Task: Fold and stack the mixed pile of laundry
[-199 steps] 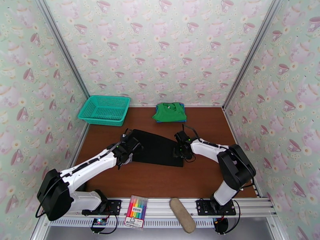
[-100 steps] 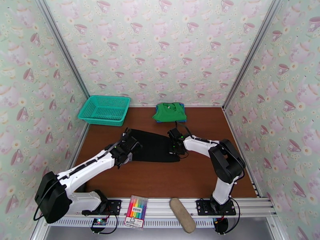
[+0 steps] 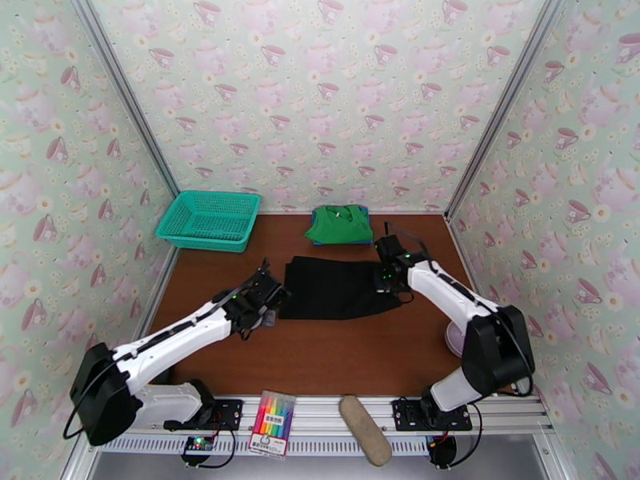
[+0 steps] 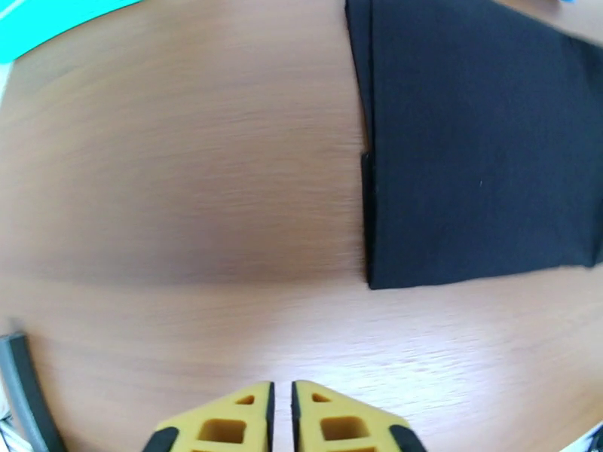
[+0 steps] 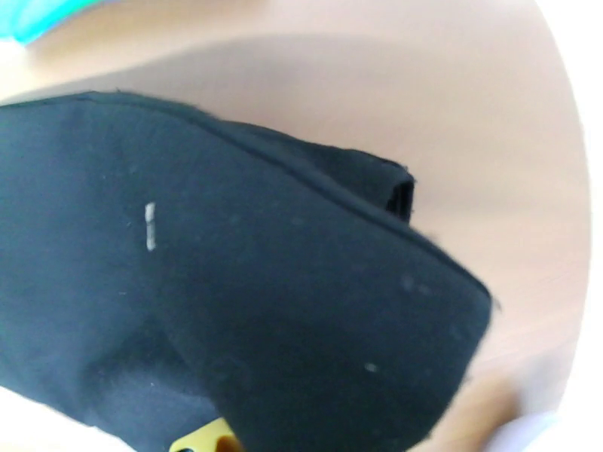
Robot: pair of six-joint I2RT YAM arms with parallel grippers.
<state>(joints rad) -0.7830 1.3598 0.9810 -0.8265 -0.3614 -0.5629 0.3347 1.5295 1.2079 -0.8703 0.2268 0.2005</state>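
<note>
The brown table [image 3: 336, 354] stands between walls papered with teacups; nearest, the left gripper [image 4: 283, 416] has its pads slightly apart with nothing between them, just beside the left edge of the black garment [image 3: 336, 288], which lies flat at the middle. At its right edge the right gripper [image 3: 390, 278] pinches the cloth, so I think the fold goes best if this edge is carried low and straight over to the left edge, corners matched, before letting go. Farther, by the back wall, the green garment [image 3: 340, 222] lies folded on the blue one [image 3: 328, 243], where the black should go afterwards.
</note>
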